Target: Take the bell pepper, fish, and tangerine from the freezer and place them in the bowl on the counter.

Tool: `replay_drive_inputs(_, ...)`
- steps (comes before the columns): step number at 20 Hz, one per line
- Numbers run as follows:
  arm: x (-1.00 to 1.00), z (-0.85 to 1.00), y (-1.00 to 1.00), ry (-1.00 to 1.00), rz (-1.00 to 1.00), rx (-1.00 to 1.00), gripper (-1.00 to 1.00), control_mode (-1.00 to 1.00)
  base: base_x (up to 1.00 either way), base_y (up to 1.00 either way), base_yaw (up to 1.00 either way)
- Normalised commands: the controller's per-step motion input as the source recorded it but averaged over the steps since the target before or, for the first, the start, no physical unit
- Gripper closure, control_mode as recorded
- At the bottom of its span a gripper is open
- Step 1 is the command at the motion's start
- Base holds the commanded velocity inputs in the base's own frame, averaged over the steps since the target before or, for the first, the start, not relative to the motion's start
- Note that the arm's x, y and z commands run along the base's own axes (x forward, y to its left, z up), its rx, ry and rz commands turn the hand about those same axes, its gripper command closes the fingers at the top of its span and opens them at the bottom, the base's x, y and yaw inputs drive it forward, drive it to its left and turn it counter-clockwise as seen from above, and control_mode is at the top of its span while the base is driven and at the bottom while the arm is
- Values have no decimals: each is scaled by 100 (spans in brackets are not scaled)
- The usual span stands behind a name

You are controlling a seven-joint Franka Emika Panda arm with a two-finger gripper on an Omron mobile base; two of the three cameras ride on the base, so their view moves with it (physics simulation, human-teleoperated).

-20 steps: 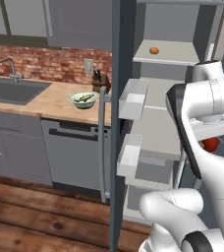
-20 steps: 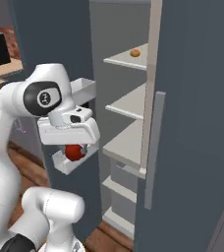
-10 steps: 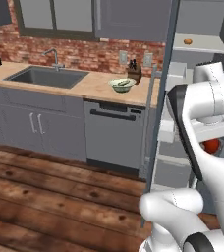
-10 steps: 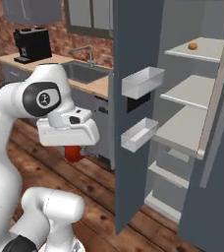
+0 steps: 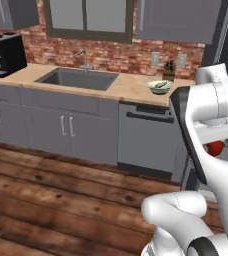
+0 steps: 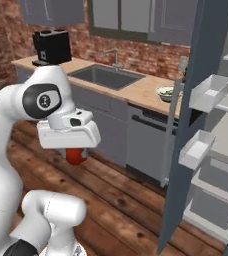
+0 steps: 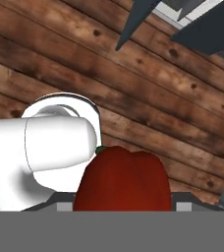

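the gripper (image 6: 75, 150) pinches the red bell pepper (image 7: 122, 178) between its jaws, held over the wooden floor (image 5: 46, 195) in front of the cabinets. the bowl (image 5: 159, 86) sits near the right end of the counter (image 5: 128, 89), beside the open freezer (image 6: 208, 115) door

base swung from freezer (image 6: 206, 125) toward counter (image 5: 128, 89), sink (image 5: 76, 79) now ahead

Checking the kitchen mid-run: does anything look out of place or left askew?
The freezer door hangs wide open beside the counter. Otherwise the bell pepper is off its shelf, held in the claw above the wooden floor.
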Motion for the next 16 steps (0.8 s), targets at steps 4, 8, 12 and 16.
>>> replay_drive_inputs(4,0,0,0,0,0,0,100,100,100,100,-29)
replay_drive_inputs(8,0,0,0,0,0,0,100,100,100,100,-37)
replay_drive_inputs(12,0,0,0,0,0,0,100,100,100,81,-44)
replay_drive_inputs(16,0,0,0,0,0,0,100,100,100,52,-41)
